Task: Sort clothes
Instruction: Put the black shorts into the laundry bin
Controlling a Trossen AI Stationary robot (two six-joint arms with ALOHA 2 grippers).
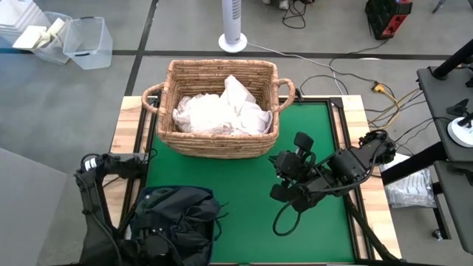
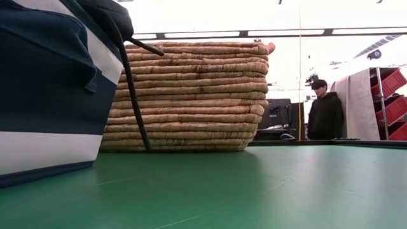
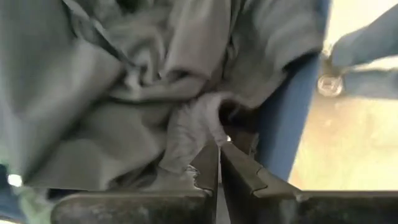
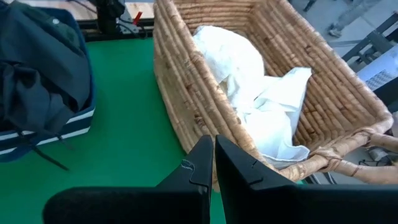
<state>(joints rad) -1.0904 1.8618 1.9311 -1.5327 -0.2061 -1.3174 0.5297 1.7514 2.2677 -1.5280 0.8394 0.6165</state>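
Over the navy bin (image 1: 151, 198), my left gripper (image 3: 219, 149) is pinched shut, empty.
Dark clothes (image 1: 177, 214) inside, white clothes (image 1: 222, 111) basketed; I retreat straight upward, avoiding snags.

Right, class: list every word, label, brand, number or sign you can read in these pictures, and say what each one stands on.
None can be read.
Wicker basket: no label shows.
Navy bin: white bands only, no lettering.
White clothes and dark clothes: no print or tag shows.
Person's dark top in the low view: too small to show any writing.
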